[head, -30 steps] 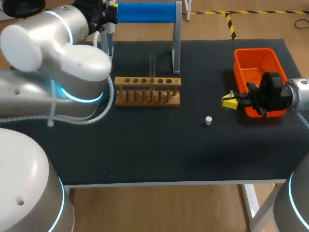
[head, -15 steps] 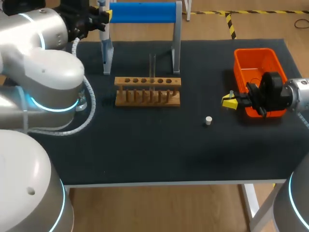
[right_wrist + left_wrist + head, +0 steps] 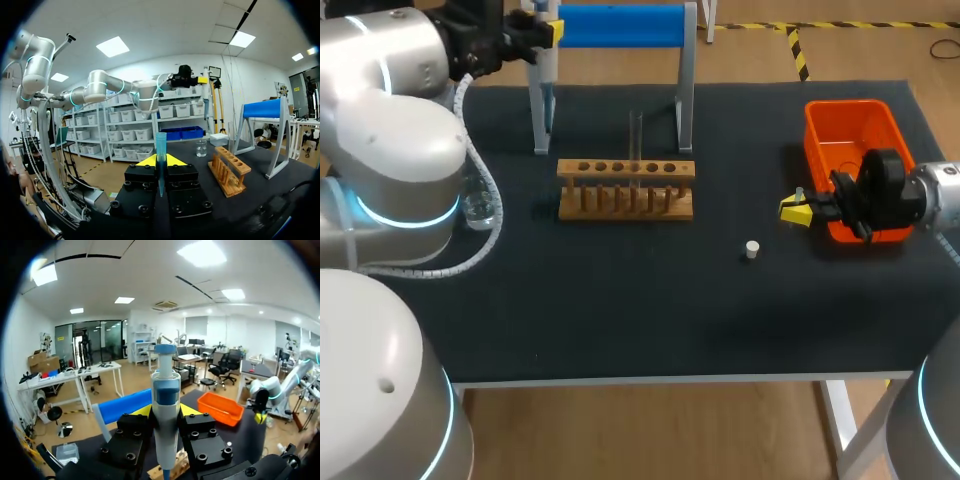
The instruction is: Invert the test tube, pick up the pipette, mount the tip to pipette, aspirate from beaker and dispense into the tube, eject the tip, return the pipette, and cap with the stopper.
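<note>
Your left gripper: clamped on the pipette; your right gripper: seemingly pinching a blue tip

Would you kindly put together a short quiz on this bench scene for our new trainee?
1. True or false: the left hand is closed on the pipette.
2. Where is the white stopper relative to the wooden rack? A: on top of it. B: on the table, apart from it. C: leaning against it.
3. What blue item stands between the fingers of the right hand?

Key: 1 true. 2 B. 3 a pipette tip.
</note>
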Robot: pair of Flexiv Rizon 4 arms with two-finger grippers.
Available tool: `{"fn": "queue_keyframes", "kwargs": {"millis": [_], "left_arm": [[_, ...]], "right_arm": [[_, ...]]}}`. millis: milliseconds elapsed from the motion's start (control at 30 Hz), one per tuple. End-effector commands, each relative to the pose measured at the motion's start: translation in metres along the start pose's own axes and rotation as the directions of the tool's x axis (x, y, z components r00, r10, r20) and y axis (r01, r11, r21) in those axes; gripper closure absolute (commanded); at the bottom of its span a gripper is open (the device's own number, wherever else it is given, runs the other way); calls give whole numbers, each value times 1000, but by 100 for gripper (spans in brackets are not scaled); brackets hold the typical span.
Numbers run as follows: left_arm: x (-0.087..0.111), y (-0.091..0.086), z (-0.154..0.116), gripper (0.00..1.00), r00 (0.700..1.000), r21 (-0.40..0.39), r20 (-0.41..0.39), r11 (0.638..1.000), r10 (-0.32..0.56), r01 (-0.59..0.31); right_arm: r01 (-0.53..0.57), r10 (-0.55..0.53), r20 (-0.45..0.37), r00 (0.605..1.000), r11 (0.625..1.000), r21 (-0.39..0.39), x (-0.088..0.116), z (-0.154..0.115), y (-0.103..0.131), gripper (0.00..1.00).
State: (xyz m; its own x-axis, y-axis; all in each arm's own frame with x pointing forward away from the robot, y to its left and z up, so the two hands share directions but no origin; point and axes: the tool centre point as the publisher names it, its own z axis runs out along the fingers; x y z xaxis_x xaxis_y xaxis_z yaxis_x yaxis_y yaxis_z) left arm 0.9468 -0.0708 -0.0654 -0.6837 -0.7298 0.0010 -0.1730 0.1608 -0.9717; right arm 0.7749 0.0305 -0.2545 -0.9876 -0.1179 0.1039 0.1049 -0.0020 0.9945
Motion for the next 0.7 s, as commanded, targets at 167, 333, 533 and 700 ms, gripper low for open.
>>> {"fn": "queue_keyframes", "kwargs": {"millis": [167,333,533,700], "left_arm": [[44,-15,-36,100,978,83,-201,996,61,-45],[71,-27,-44,100,952,112,-291,992,93,-63],[102,-39,-49,100,915,134,-382,987,134,-88],[123,-45,-49,100,887,147,-438,985,145,-88]], "right_arm": [[0,0,1,1000,1000,2,1,0,0,100],[0,0,1,1000,1000,2,1,0,0,100],[0,0,1,1000,1000,2,1,0,0,100],[0,0,1,1000,1000,2,1,0,0,100]]}}
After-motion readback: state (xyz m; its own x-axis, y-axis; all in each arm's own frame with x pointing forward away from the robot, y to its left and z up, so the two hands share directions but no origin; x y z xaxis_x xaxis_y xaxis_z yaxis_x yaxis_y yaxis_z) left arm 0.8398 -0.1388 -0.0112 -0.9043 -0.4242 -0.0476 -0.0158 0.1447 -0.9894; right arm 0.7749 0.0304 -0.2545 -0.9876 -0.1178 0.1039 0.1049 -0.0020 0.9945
